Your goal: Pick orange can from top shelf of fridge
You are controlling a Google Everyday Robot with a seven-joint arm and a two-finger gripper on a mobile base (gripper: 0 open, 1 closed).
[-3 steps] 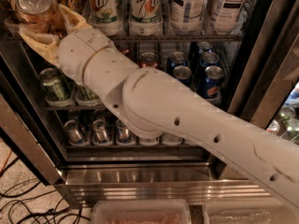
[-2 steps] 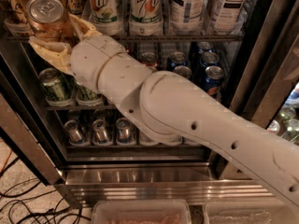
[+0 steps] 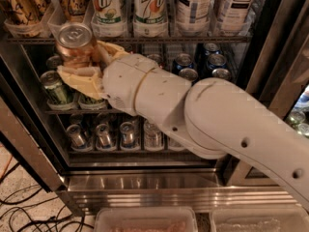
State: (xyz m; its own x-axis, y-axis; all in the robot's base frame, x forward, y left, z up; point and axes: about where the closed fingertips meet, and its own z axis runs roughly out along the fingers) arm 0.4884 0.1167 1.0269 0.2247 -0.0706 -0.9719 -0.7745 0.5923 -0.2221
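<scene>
My gripper is shut on the orange can, a coppery can with a silver pull-tab lid. It holds the can out in front of the fridge, just below the top shelf rail at the left. One cream finger wraps under the can and another shows on its right side. More orange cans with script lettering stand in clear trays on the top shelf. The white arm stretches from the lower right up to the can.
White-green 7up cans and tea cans stand on the top shelf. Green cans and blue cans fill the middle shelf, silver cans the lower one. Cables lie on the floor at the left. Plastic bins sit at the bottom.
My gripper with the orange can has moved right and down, away from the top shelf and out toward the camera.
</scene>
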